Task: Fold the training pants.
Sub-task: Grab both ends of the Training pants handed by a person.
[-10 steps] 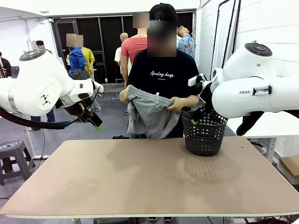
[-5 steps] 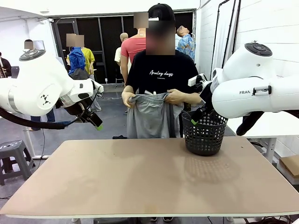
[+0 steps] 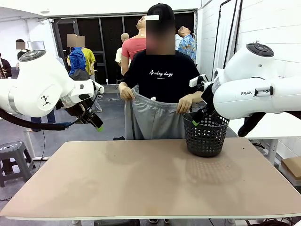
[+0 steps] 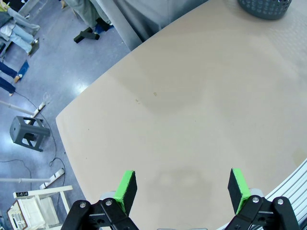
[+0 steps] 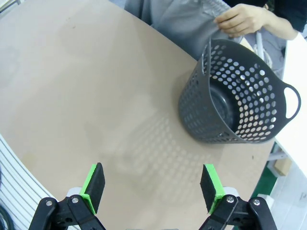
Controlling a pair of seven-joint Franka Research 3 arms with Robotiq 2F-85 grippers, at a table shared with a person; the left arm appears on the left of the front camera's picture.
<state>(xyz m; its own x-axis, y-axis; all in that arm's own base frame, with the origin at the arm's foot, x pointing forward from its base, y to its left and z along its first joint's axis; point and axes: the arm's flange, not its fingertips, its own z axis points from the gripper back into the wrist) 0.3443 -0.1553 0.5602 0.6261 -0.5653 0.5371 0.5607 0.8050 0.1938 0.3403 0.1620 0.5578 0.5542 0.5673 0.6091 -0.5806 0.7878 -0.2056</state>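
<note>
Two hands [image 3: 126, 92] of person hold training pants [image 3: 153, 117] up by waistband at 12 o'clock, past far desk [image 3: 150, 183] edge. Pants hang flat, legs down, not on desk. Black basket [image 3: 205, 136] stands on desk at 2 o'clock, just beside pants. Left fingers [image 4: 125, 190] wide apart, up in air at 9 o'clock, holding nothing. Right fingers [image 5: 94, 187] wide apart at 3 o'clock, near basket rim, holding nothing.

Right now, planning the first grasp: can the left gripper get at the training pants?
Probably not yet: the person holds the training pants up beyond the table's far edge; the open left gripper hangs to one side, short of them.
</note>
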